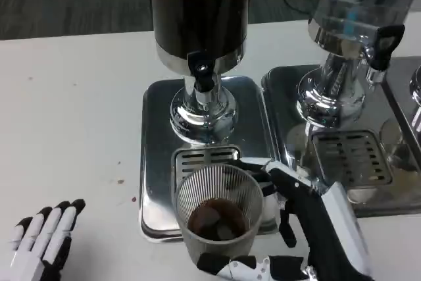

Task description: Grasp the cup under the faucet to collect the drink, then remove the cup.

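Gripping the clear ribbed plastic cup (219, 212) from its right side, the right robot hand (309, 228) wraps black-and-white fingers (230, 266) around the near wall and reaches behind the far rim, so the cup counts as held. The cup is held in the air over the front lip of the shiny steel drip tray (154, 162), just ahead of the slotted grille and somewhat forward of the black faucet spout (202, 74) on the tall dark drink dispenser (199, 11). A shallow pool of dark brown drink with a lump or two, possibly ice, sits at its bottom.

Judging from the thin fluted wall, the cup is light and flexible: a hard squeeze near the rim would likely buckle it and slop the liquid, while a weak one may let the smooth plastic slide. The lower half, where the drink stiffens the wall, looks like the safer band to hold, keeping the cup upright throughout. With so little liquid inside, weight should be small.

The left robot hand (43, 238) lies flat on the white table (72, 110), well apart from the tray, fingers straight and empty. A second dispenser (348, 24) stands on its own tray to the right.
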### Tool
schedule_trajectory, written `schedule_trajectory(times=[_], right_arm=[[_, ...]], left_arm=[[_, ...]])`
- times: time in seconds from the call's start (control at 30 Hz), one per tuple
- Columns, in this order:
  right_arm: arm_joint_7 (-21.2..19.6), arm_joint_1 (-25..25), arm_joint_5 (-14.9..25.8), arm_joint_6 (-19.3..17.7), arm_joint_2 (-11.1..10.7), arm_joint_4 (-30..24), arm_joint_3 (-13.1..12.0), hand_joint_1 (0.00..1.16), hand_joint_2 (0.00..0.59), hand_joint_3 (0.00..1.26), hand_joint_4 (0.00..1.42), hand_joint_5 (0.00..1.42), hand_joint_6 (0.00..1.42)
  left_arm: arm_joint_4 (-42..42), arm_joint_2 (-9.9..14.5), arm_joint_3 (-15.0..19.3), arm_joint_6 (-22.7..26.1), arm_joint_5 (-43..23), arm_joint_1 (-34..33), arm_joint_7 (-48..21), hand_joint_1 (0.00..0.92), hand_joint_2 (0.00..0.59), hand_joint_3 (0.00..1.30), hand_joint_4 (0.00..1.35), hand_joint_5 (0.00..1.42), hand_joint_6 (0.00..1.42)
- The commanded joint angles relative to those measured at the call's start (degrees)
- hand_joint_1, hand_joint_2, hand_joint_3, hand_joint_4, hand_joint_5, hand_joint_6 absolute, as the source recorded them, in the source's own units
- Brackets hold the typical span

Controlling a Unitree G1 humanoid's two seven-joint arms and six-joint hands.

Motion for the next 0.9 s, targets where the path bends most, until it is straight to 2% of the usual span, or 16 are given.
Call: schedule_trajectory(times=[0.03, 0.2, 0.27, 0.53, 0.9], right_arm=[[-0.38, -0.44, 1.21, -1.96, 0.58, -1.72, -0.03, 0.95, 0.082, 0.57, 0.69, 1.00, 1.42], [-0.97, -0.48, 0.68, -2.13, 0.82, -1.73, -0.20, 0.95, 0.082, 0.57, 0.70, 1.00, 1.42], [-2.90, 0.35, -0.85, -2.17, 1.45, -2.38, -0.80, 0.95, 0.082, 0.57, 0.70, 1.00, 1.42], [-2.01, -0.55, 0.38, -2.32, 1.78, -0.59, 0.16, 0.95, 0.082, 0.58, 0.70, 1.00, 1.42], [-2.60, -0.34, 0.02, -2.14, 2.32, -0.29, 0.02, 0.95, 0.084, 0.58, 0.70, 1.00, 1.42]], left_arm=[[-0.64, -0.49, -0.04, 0.89, 0.30, 0.44, 0.46, 0.000, 0.012, 0.00, 0.00, 0.00, 0.00], [-0.30, -0.32, -0.10, 0.79, -0.03, 0.05, 0.26, 0.000, 0.012, 0.00, 0.00, 0.00, 0.00], [-0.33, -0.27, -0.12, 0.82, 0.01, -0.09, 0.19, 0.000, 0.012, 0.00, 0.00, 0.00, 0.00], [-0.12, -0.04, 0.18, 1.13, -0.38, -0.52, 0.04, 0.000, 0.011, 0.00, 0.00, 0.00, 0.00], [0.08, 0.47, -0.08, 0.83, -0.57, -1.19, -0.30, 0.000, 0.010, 0.00, 0.00, 0.00, 0.00]])
